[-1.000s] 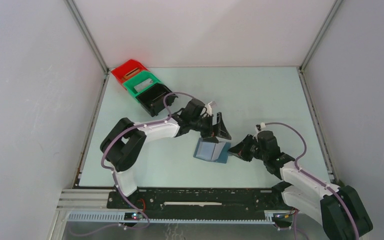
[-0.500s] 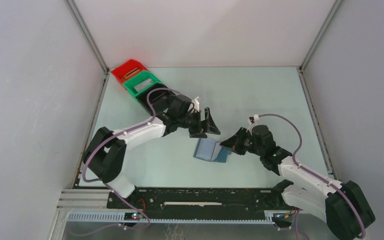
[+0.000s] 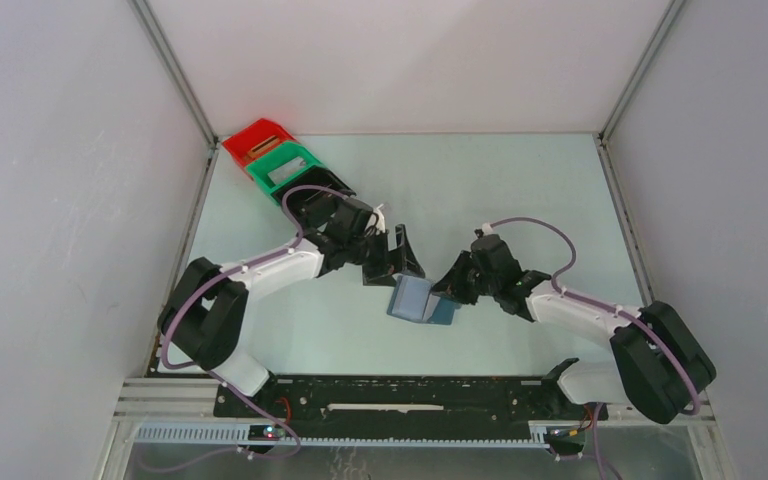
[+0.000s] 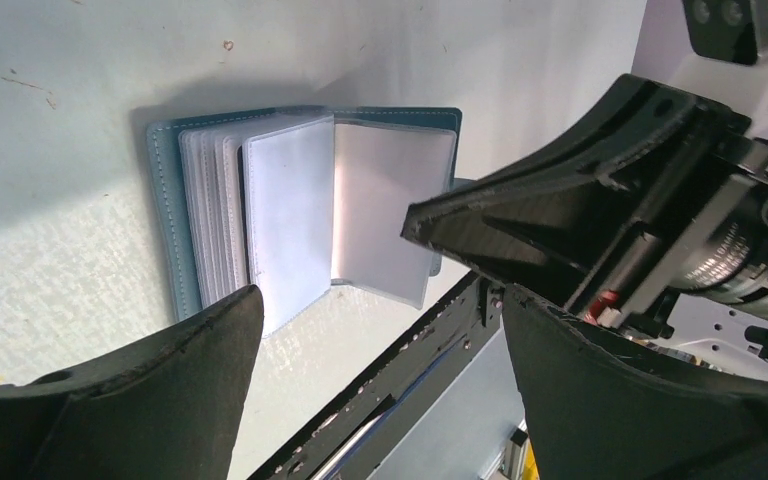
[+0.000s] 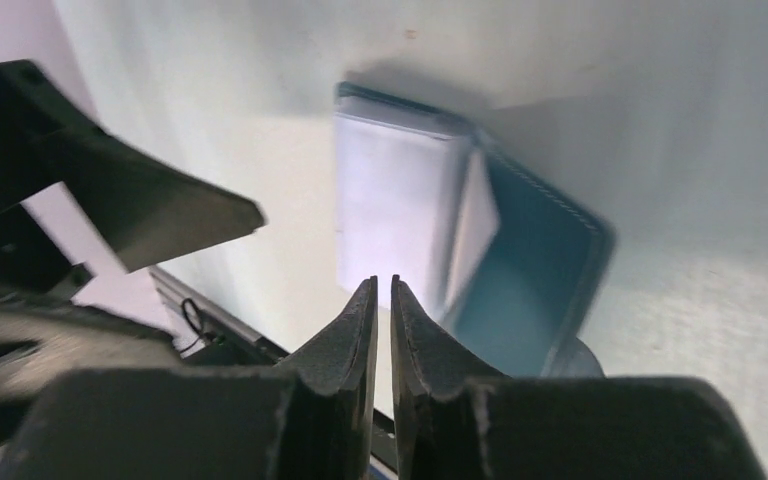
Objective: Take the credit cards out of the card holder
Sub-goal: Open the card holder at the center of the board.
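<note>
Right hand [image 5: 381, 284] near-closed; stitched teal card holder [image 4: 166, 215], glossy sleeves [image 4: 287, 215].

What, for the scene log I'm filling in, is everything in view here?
card holder: 1, blue-teal, lying open mid-table between the hands
sleeves: several, clear-whitish, inside the holder; cards not discernible
red bin: 1, far-left corner
green bin: 1, beside the red
black bin: 1, beside the green
table: 1, pale green
left hand: 1, black, open, above the holder's far edge
right hand: 1, black, fingers nearly together, by the holder
</note>
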You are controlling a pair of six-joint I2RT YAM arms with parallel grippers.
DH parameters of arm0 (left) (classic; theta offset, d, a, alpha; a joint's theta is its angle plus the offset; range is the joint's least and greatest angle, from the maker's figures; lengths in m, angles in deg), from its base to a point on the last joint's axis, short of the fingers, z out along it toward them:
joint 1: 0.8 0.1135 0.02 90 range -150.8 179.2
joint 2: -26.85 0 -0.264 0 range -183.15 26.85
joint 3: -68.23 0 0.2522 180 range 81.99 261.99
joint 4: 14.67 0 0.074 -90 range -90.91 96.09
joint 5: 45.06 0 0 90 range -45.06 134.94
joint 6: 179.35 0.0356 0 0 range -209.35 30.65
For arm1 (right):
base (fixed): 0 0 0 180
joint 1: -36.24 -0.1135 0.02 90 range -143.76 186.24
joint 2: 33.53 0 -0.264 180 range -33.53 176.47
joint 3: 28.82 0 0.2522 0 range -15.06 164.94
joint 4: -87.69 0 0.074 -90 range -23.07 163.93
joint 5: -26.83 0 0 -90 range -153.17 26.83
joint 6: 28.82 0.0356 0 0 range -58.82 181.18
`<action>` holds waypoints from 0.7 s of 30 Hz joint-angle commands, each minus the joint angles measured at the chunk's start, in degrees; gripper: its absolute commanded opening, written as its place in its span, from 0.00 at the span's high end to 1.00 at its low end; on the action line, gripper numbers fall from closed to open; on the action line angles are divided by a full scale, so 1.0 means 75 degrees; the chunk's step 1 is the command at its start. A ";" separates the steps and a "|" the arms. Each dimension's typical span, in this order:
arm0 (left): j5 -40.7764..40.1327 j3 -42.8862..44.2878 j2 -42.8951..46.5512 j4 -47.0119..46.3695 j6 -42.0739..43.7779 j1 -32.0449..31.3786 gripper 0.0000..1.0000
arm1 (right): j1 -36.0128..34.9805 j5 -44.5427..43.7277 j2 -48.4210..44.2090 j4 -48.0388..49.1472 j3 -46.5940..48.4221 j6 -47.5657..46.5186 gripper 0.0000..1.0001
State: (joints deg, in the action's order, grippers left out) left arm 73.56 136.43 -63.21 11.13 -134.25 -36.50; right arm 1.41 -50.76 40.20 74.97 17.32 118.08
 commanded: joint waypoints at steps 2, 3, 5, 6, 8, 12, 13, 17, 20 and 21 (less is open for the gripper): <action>0.0105 -0.0093 0.0140 -0.0104 0.0179 -0.0088 0.07 | 0.0292 -0.0549 -0.0012 -0.0836 -0.0142 -0.0296 0.84; 0.0118 -0.0056 0.0086 -0.0095 0.0186 -0.0126 0.07 | 0.0388 -0.0527 -0.0102 -0.0810 -0.0286 -0.0299 0.84; 0.0139 0.0012 -0.0036 -0.0104 0.0187 -0.0185 0.07 | 0.0590 -0.0487 -0.0314 -0.0769 -0.0602 -0.0304 0.84; 0.0144 0.0054 -0.0104 -0.0095 0.0191 -0.0220 0.07 | 0.0673 -0.0458 -0.0396 -0.0777 -0.0733 -0.0334 0.83; 0.0175 0.0117 -0.0224 -0.0135 0.0190 -0.0266 0.07 | 0.0804 -0.0400 -0.0476 -0.0800 -0.0925 -0.0431 0.83; 0.0221 0.0256 -0.0444 -0.0142 0.0199 -0.0363 0.07 | 0.0881 -0.0251 -0.0326 -0.0685 -0.1066 -0.0542 0.83; 0.0223 0.0294 -0.0478 -0.0149 0.0198 -0.0378 0.07 | 0.0882 -0.0205 -0.0267 -0.0626 -0.1080 -0.0544 0.83; 0.0222 0.0368 -0.0520 -0.0142 0.0198 -0.0426 0.07 | 0.0883 -0.0142 -0.0074 -0.0446 -0.1090 -0.0498 0.84; 0.0199 0.0393 -0.0486 -0.0156 0.0209 -0.0452 0.07 | 0.0882 -0.0136 -0.0026 -0.0374 -0.1083 -0.0480 0.84; 0.0201 0.0394 -0.0467 -0.0162 0.0220 -0.0470 0.07 | 0.0882 -0.0136 -0.0008 -0.0357 -0.1083 -0.0475 0.84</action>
State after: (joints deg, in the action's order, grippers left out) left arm 74.09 136.54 -67.34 10.86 -133.90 -39.41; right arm 7.84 -51.70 39.39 70.40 9.24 115.33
